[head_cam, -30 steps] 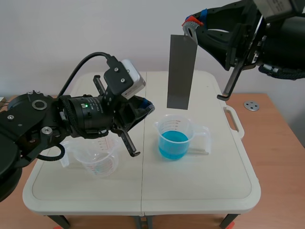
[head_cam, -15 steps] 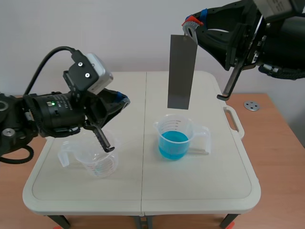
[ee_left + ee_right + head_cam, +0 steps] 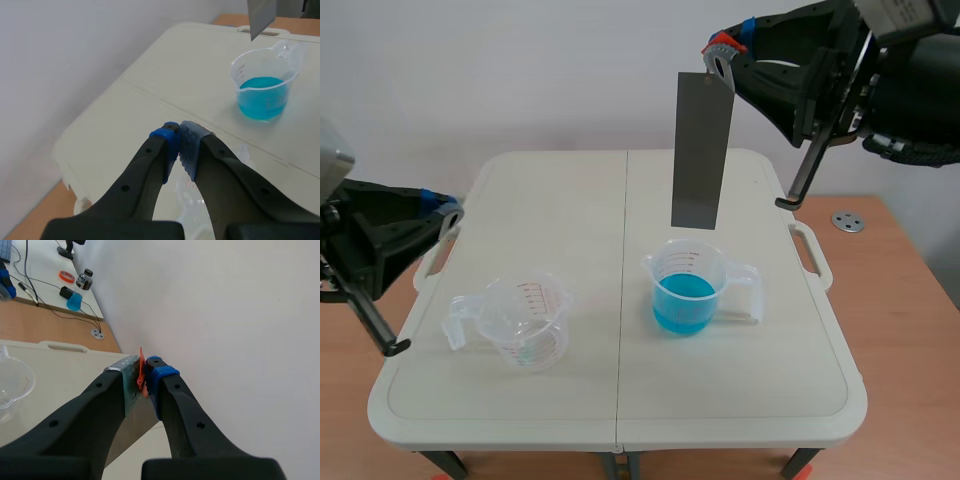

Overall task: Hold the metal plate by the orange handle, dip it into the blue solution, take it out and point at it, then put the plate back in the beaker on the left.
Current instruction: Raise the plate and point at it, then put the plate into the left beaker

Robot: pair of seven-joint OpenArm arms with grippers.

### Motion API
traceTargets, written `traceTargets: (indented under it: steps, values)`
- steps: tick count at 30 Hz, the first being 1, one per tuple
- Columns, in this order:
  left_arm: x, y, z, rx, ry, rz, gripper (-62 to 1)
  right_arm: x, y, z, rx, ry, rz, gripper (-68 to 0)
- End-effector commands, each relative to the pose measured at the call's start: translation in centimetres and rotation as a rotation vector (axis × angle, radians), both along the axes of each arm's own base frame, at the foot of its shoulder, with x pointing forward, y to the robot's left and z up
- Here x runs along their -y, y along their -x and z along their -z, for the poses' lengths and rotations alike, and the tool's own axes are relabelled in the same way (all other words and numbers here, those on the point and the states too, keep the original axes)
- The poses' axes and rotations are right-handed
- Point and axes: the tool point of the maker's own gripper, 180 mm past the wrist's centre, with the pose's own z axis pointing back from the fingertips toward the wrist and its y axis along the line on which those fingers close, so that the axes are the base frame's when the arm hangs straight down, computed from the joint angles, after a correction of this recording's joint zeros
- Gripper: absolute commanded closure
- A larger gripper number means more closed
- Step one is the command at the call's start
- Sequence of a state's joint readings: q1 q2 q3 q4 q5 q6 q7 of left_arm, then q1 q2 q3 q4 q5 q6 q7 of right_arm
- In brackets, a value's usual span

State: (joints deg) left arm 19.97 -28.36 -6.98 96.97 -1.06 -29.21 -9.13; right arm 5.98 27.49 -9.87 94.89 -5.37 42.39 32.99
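Above the tabletop, the metal plate hangs upright over the blue-solution beaker — stiff, thin, probably light and slick, best held at its orange handle, where the right claw is clenched. The left claw, near the empty beaker, is closed on nothing.

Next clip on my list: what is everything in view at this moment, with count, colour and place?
metal plate: one, grey, hanging upright above the blue-filled beaker, clear of it
orange handle: one, orange-red, at the plate's top, between the right tool's fingers
beaker of blue solution: one, clear, mid-table
empty beaker: one, clear with red markings, on the table's left half
table: one, cream
round disc: one, grey metal, on the wooden surface right of the table
left tool: black, shut on nothing, raised by the table's left edge
right tool: black, shut on the handle, raised high
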Motion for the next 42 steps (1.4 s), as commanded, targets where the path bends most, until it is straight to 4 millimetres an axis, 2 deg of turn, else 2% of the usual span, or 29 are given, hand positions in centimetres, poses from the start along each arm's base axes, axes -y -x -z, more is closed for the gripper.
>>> traceTargets:
  steps: [1, 6, 14, 20, 26, 32, 42]
  values:
    - [-0.5, 0.4, -1.1, 0.026, 0.03, -0.007, -3.1, 0.1, 0.2, -1.4, 0.035, -0.013, -0.016, -1.3]
    - [-3.9, 1.9, -2.4, 0.048, 0.094, -0.106, -3.1, 0.1, 0.3, -1.4, 0.035, -0.016, -0.017, -1.3]
    - [-9.1, 3.7, -2.8, 0.043, 0.12, -0.285, -3.1, 0.1, 0.3, -1.8, 0.034, -0.038, -0.023, -1.3]
    - [-11.6, 5.1, -2.6, 0.055, 0.092, -0.39, -3.1, -0.6, 0.5, -1.9, 0.037, -0.038, -0.045, -1.3]
    - [-12.8, 6.6, -2.1, 0.068, 0.062, -0.453, -3.1, -2.0, 0.7, -2.3, 0.05, -0.034, -0.093, -1.3]
    - [-13.1, 8.0, -1.1, 0.027, 0.042, -0.469, -3.1, -3.5, 0.9, -2.5, 0.062, -0.023, -0.132, -1.3]
    - [-13.3, 9.5, 0.1, -0.027, 0.033, -0.49, -3.1, -7.4, 1.5, -3.1, 0.084, -0.015, -0.206, -1.3]
